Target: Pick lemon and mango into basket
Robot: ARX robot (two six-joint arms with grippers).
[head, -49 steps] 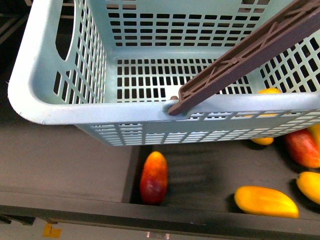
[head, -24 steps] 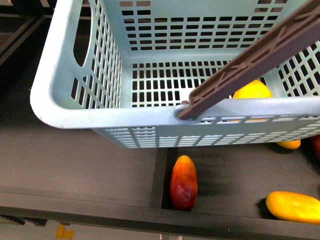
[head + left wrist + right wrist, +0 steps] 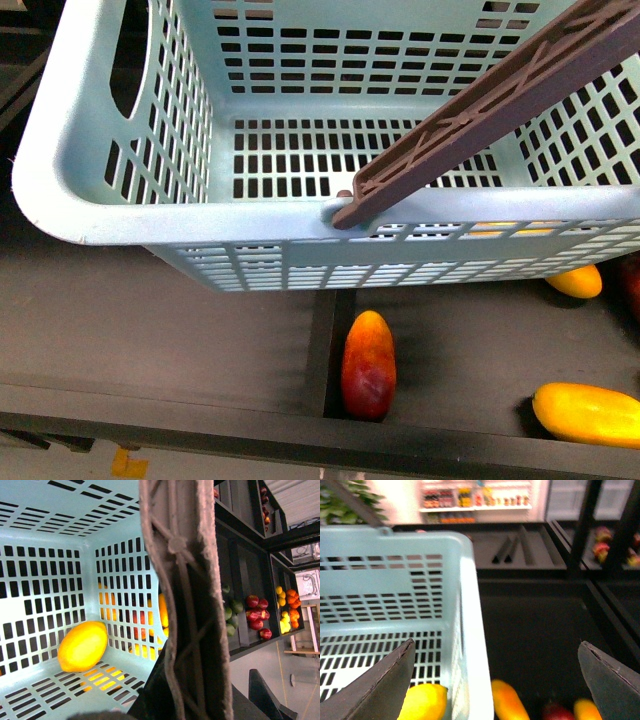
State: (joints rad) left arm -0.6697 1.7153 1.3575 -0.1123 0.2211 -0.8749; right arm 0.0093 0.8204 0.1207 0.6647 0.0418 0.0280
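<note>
The turquoise basket [image 3: 200, 215] hangs in front of me, its brown handle [image 3: 480, 100] slanting up to the right. My left gripper [image 3: 192, 700] is shut on that handle [image 3: 185, 605]. A yellow lemon [image 3: 82, 646] lies on the basket floor; the right wrist view shows the lemon [image 3: 422, 702] too, while in the front view the near wall hides it. On the dark shelf below lie a red-orange mango [image 3: 368, 363] and yellow mangoes [image 3: 585, 413] [image 3: 575, 281]. My right gripper [image 3: 495, 680] is open above the basket's side rim [image 3: 470, 630], holding nothing.
The dark shelf has a divider [image 3: 322, 340] beside the red-orange mango and a raised front lip [image 3: 200, 420]. More mangoes [image 3: 507, 702] lie beyond the basket wall. Further shelf bins hold red apples [image 3: 256, 615], green fruit [image 3: 230, 612] and yellow fruit [image 3: 285, 622].
A second ago the view shifted, so the shelf mangoes slid right. Since then the basket has swung back left, and the lemon has dropped out of the front view behind the near wall.
</note>
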